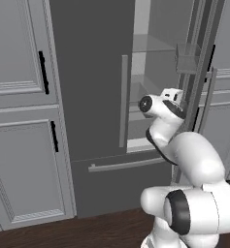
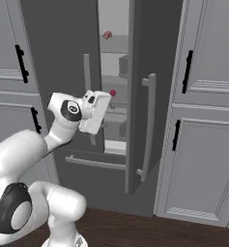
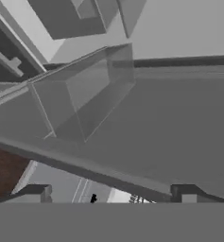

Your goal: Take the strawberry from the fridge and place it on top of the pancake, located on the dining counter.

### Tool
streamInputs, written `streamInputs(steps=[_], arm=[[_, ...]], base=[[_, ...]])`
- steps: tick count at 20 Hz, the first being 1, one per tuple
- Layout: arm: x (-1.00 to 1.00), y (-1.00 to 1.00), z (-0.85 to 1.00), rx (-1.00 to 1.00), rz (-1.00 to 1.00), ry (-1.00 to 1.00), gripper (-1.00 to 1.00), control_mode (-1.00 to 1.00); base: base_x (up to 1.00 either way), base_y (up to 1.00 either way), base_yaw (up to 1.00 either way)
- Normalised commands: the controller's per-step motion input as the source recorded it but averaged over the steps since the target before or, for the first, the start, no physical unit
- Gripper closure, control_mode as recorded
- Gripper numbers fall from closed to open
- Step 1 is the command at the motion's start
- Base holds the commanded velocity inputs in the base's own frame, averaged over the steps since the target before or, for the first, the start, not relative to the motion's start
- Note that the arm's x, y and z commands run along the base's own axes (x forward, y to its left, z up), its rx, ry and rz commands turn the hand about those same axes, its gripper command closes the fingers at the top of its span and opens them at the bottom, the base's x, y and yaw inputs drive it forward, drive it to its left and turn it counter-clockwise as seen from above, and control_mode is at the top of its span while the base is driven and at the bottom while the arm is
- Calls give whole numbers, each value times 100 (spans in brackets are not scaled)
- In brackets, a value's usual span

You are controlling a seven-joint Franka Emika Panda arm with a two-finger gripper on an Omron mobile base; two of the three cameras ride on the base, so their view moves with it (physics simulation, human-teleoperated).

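The fridge (image 2: 63, 58) stands between light grey panelled cabinets (image 1: 19, 121) with black handles; its right door (image 2: 140, 120) is swung open and seen nearly edge-on in the right base view, while the left door (image 1: 90, 77) is shut, its long silver bar handle (image 1: 123, 100) upright; below runs the bottom drawer (image 1: 121, 186) with a horizontal bar handle (image 1: 126, 164).

Through the gap the pale interior and glass shelves show; the strawberry (image 2: 113, 93), a tiny bright red berry, sits on a middle shelf just beyond the white hand of the arm (image 2: 94, 112); on a higher shelf lies a paler pinkish-red mottled lump (image 2: 107, 34), well above the berry.

The arm reaches into the opening at middle-shelf height; the pincer (image 3: 111, 194) stands wide, its two dark tips far apart at the bottom of the hand view, with nothing between them; that view looks onto a clear door bin (image 3: 85, 94) and grey door panel, tilted.

The same clear bin (image 1: 187, 60) hangs on the open door in the left base view, above the hand; dark wooden floor (image 2: 150, 226) lies below the cabinets.
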Motion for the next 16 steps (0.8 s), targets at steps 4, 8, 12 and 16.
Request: streamInputs(steps=[4, 8, 12, 16], arm=[[53, -26, 34, -50, -3, 67, -100, -100], [15, -29, 3, -42, -5, 56, -100, -100], [-34, -59, 0, -33, -14, 46, -100, -100], [-94, -98, 0, -13, -23, 31, -100, -100]], base=[[0, 0, 0], [0, 0, 0], [0, 0, 0], [0, 0, 0]])
